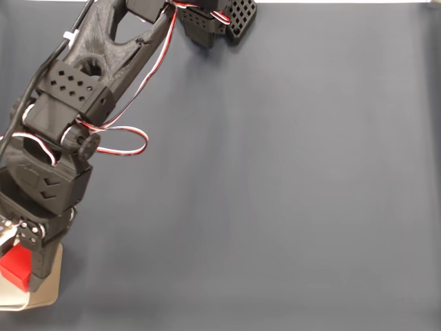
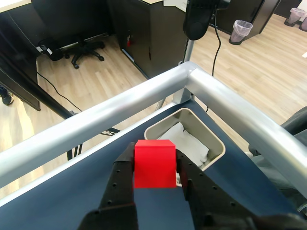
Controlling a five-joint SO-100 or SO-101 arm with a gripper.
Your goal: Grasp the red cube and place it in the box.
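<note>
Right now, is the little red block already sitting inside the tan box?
No, the small bright red cube is held between the black hand's fingers, above the blue table, just short of the tan rounded box.

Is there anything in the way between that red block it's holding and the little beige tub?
No. In the wrist view the red cube, clamped in the jaws, sits just short of the box, with no other object between them.

Even, soft light fills both views. The dark surface [image 1: 289,193] shows faint vertical banding and a soft arm shadow. In the wrist view, the metal rail [image 2: 120,112] carries bright glare; focus stays sharp.
</note>
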